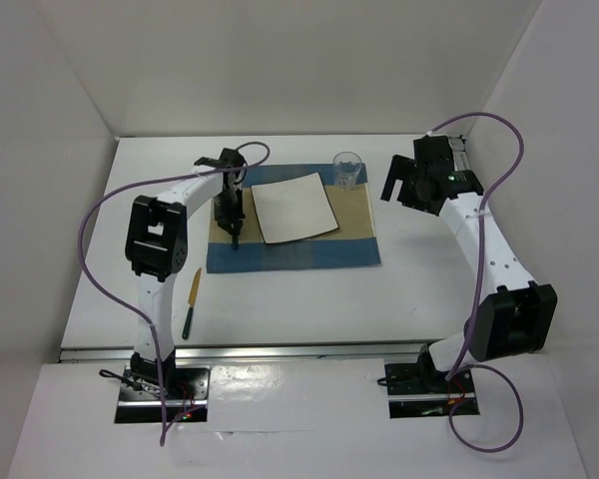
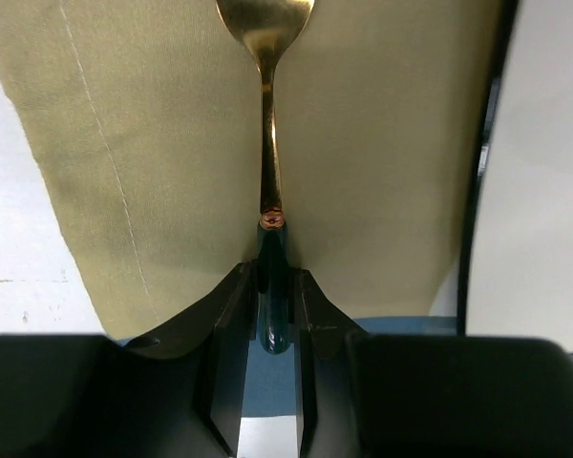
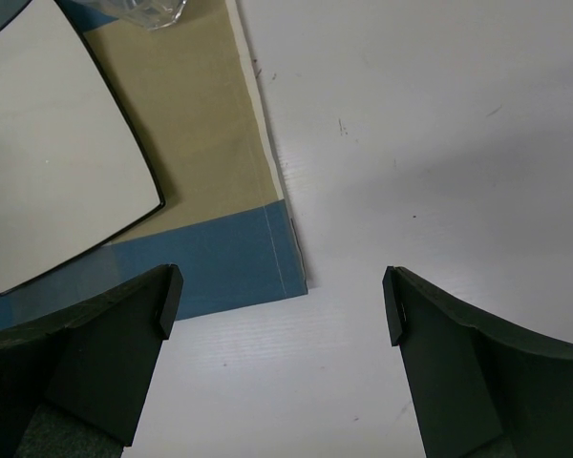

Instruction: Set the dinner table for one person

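On the white dinner table (image 1: 299,299) lies a blue-and-tan striped placemat (image 1: 349,239) with a square white black-rimmed plate (image 1: 294,207) on it. My left gripper (image 1: 232,222) hangs over the mat's left side, just left of the plate. In the left wrist view the left gripper (image 2: 272,277) is shut on the dark green handle of a gold utensil (image 2: 268,143), whose head points away over the tan stripe (image 2: 382,143). Whether the utensil touches the mat I cannot tell. My right gripper (image 1: 394,185) stands open and empty (image 3: 282,305) above bare table off the mat's right edge.
A clear drinking glass (image 1: 347,171) stands at the mat's far right corner, close to the right gripper. A knife (image 1: 191,302) with a gold blade and dark handle lies on the table left of the mat, beside the left arm. White walls enclose the table.
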`<state>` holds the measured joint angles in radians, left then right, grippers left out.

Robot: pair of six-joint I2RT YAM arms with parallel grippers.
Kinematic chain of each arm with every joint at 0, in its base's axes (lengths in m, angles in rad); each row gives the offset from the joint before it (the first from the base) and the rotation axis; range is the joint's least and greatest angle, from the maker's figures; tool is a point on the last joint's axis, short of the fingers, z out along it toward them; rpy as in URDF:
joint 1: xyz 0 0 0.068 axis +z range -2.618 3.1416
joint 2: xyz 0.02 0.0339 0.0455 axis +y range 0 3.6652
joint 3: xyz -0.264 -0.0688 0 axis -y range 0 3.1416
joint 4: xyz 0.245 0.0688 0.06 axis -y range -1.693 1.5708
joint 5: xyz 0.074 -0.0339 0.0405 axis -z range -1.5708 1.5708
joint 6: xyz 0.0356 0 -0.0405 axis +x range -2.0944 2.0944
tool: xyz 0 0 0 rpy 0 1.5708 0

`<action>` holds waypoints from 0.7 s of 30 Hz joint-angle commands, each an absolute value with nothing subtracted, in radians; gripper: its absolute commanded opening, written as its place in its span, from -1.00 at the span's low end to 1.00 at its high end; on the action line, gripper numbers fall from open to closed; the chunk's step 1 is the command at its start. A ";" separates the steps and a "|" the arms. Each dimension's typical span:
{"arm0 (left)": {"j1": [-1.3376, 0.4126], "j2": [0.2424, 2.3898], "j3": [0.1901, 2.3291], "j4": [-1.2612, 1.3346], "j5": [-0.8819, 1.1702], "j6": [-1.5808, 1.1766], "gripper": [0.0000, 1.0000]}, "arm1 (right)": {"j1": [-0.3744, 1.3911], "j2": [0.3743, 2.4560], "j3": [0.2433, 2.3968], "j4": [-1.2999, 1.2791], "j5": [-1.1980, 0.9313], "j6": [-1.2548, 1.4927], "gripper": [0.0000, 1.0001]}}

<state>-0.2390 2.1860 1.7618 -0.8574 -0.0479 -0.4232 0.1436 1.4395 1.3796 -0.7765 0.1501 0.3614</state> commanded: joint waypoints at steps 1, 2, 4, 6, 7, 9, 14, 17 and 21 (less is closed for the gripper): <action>-0.236 2.223 1.805 -0.899 -0.072 -0.434 -0.48 | 0.137 1.393 1.371 -0.788 0.173 0.365 1.00; -0.236 2.223 1.805 -0.899 -0.072 -0.448 -0.31 | 0.137 1.393 1.371 -0.788 0.173 0.374 1.00; -0.236 2.223 1.816 -0.899 -0.063 -0.448 -0.04 | 0.137 1.393 1.371 -0.799 0.173 0.374 1.00; -0.236 2.189 1.828 -0.899 -0.040 -0.448 0.10 | 0.137 1.384 1.382 -0.799 0.173 0.374 1.00; -0.236 2.178 1.829 -0.899 -0.031 -0.448 0.27 | 0.137 1.384 1.382 -0.799 0.173 0.374 1.00; -0.236 2.148 1.871 -0.914 -0.022 -0.439 0.35 | 0.137 1.384 1.400 -0.808 0.173 0.374 1.00; -0.236 2.086 1.988 -0.994 -0.032 -0.420 0.50 | 0.137 1.374 1.424 -0.796 0.088 0.342 1.00; -0.236 1.984 2.006 -1.034 -0.055 -0.420 0.50 | 0.222 1.374 1.448 -0.787 0.060 0.353 1.00; -0.223 1.820 2.019 -1.046 -0.046 -0.431 0.50 | 0.449 1.436 1.448 -0.758 0.095 0.431 1.00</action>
